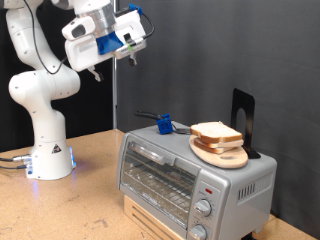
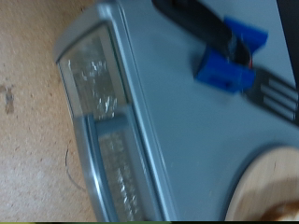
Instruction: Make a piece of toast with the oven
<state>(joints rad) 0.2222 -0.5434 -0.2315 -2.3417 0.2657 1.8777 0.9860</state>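
I see the oven [image 1: 190, 175] as brushed silver metal w/ a glossy glass door; toast [image 1: 215, 133] matt and pale on a wooden plate [image 1: 222, 153]. Tool [image 2: 229, 58] at its 9 o'clock: blue plastic, black handle. Tabletop [image 1: 60, 205] looks like rough particleboard.

The oven [image 1: 190, 180] is sitting on a wooden base [image 1: 150, 218] on the table [image 1: 60, 210], toward the exterior view's right and bottom. On the oven's top, toward the exterior view's right, a round plate [image 1: 222, 153] is resting, and two pieces of toast [image 1: 214, 132] are stacked on it. To the exterior view's left of the plate, a tool with a block handle [image 1: 163, 123] is lying on the same top. A flat upright stand [image 1: 243, 118] is standing behind the plate. The robot base [image 1: 50, 160] is standing on the table at the exterior view's left. The gripper [image 1: 128, 55] is hanging above the oven's left end, well apart from it.
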